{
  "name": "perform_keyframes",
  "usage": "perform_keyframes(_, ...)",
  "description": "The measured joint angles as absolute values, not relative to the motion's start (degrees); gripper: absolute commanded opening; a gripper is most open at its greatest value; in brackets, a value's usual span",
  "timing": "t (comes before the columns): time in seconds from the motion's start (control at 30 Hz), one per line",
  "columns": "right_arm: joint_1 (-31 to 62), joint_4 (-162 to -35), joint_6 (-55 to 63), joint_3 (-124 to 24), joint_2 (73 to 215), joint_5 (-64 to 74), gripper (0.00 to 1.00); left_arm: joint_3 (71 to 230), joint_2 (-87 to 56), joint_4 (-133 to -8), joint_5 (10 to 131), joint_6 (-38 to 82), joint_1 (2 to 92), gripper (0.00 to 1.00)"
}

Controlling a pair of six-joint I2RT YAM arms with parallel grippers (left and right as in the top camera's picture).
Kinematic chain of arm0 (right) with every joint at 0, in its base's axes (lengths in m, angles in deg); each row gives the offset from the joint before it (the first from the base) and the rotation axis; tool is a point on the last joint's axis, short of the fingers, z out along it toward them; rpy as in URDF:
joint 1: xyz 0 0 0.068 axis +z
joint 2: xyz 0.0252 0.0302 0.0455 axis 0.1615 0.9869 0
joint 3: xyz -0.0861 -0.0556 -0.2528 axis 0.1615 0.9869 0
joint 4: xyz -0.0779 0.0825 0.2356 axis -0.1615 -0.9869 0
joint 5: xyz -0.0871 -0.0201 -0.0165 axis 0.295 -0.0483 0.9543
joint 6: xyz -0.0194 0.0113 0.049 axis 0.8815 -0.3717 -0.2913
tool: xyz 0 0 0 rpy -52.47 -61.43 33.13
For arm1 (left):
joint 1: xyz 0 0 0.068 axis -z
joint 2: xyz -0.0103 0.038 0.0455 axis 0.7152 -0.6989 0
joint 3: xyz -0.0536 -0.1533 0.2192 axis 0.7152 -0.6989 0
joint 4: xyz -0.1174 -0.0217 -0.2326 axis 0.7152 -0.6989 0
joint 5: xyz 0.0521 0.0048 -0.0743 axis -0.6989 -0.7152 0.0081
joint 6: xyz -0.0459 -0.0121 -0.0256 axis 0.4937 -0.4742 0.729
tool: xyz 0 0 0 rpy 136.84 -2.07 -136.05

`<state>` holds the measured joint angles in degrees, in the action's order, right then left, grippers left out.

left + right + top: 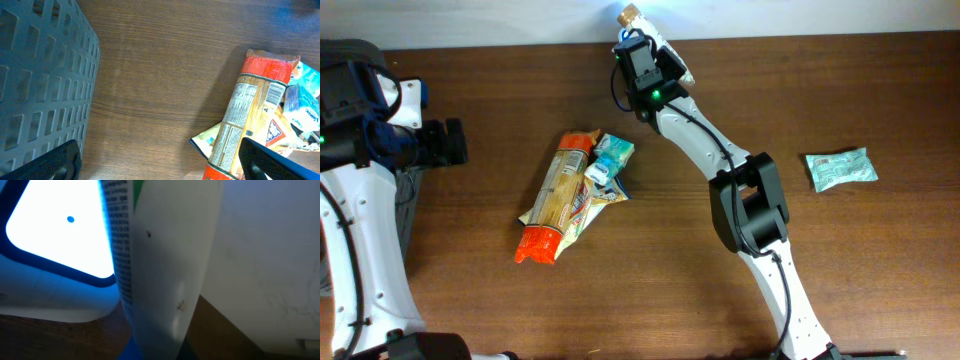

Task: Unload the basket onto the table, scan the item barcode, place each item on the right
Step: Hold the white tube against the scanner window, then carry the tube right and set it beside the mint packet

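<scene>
So, middle of the table (650,300) there's a pile: a pasta bag (560,195) with orange ends lying over another pack, a teal pouch (612,158) touching its far end, and a green packet (840,168) alone near the right edge. Left gripper (463,142) hangs wide open with nothing in it near the left edge, by the grey basket (40,75) and well apart from the pile. At the far edge the right gripper (638,35) is clamped on the item (631,15), a white pack with fine print, held right in front of the scanner (55,235) and its glowing window.
</scene>
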<state>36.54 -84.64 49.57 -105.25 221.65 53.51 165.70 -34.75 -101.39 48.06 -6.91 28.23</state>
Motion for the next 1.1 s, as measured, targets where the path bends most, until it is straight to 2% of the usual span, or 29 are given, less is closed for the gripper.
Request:
perform_keyframes(0.53, 37.2, -88.68, 47.72, -105.27, 221.85, 57.24, 0.04, 165.7, -34.75, -101.39, 48.06, -6.91, 28.23, 0.99)
perform_keyframes(0.7, 37.22, -104.37, 38.36, -105.2, 216.95, 49.77, 0.04, 165.7, -34.75, -101.42, 48.08, -6.91, 28.23, 0.99)
perform_keyframes(0.93, 36.34, -137.31, 16.24, -106.97, 195.62, 35.43, 0.04, 165.7, -34.75, -101.33, 48.08, -6.91, 28.23, 0.99)
perform_keyframes(1.03, 30.81, -152.42, 8.64, -106.21, 195.73, 33.99, 0.04, 165.7, -34.75, -101.37, 48.08, -6.91, 28.23, 0.99)
perform_keyframes(1.1, 26.11, -153.88, 5.71, -101.92, 196.56, 34.01, 0.04, 165.7, -34.75, -101.39, 48.06, -6.91, 28.23, 0.99)
